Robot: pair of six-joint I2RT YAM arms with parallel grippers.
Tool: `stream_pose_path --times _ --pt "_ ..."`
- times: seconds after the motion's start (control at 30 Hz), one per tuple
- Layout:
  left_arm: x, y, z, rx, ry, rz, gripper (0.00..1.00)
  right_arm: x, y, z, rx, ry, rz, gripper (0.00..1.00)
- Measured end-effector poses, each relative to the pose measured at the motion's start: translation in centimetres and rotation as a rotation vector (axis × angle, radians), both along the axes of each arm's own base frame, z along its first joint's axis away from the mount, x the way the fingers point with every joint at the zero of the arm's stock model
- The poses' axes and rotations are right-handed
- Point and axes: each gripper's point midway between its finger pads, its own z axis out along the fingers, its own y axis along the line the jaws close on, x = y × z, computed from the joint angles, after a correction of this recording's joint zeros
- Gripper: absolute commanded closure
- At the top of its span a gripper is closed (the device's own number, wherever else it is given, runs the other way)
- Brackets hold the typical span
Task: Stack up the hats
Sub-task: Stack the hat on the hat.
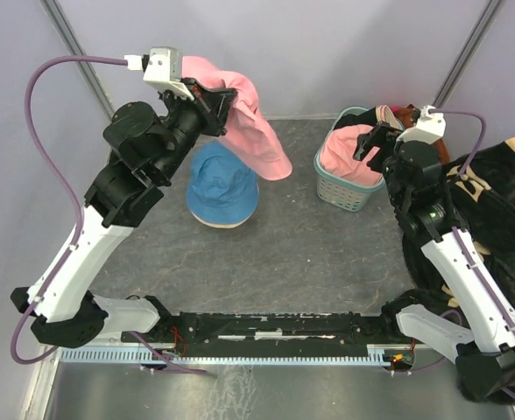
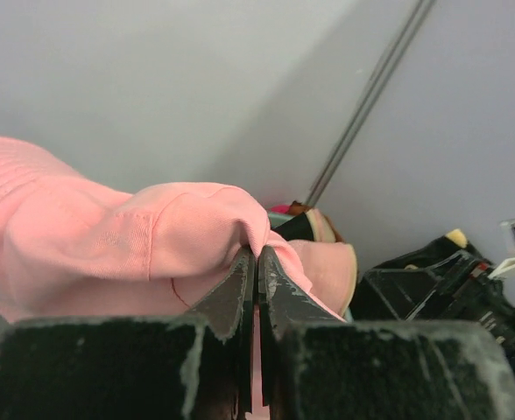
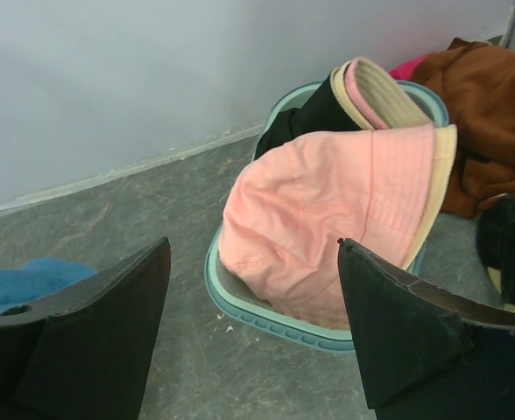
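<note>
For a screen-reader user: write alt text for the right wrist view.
The open right gripper faces a teal basket holding a pink hat, with other hats tucked behind it. A rust-brown cloth lies at right, a blue hat at left.

- The grey table [image 1: 310,254] has a scuffed top.
- A blue hat [image 1: 222,188] lies toward its far left.
- A teal basket [image 1: 338,191] stands near the far right corner.
- A rust-brown cloth [image 3: 490,114] lies just right of the basket.
- A black blanket [image 1: 503,210] is heaped along the right edge.

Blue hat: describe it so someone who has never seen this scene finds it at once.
On the grey tabletop, look left of the teal plastic basket. The round blue fabric bucket hat lies there alone, under the dangling pink fabric hat. It is the only blue one; the hats near it are pink.
</note>
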Motion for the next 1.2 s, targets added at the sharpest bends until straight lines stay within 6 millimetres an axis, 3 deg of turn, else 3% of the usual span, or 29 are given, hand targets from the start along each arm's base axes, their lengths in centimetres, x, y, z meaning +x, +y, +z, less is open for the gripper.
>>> stream_pose_path --times 0.13,0.4,0.6,0.77,1.2 --pt "0.0 1.5 -2.2 0.056 0.073 0.061 0.97 0.3 1.5 0.0 0.013 0.01 0.049 0.16" --pt "1.0 2.0 -9.8 0.23 0.242 0.122 0.97 0.9 4.5 -1.8 -0.002 0.062 0.128 0.16" --pt "1.3 2.6 -11.8 0.276 0.285 0.158 0.97 1.2 5.5 -2.6 -0.011 0.082 0.149 0.16" --pt "1.3 3.5 -11.6 0.292 0.293 0.187 0.97 1.4 5.9 -2.8 -0.012 0.082 0.155 0.16" --pt "0.2 5.8 -6.5 0.256 0.232 0.239 0.97 2.1 8.2 -3.7 -0.021 0.099 0.197 0.15"
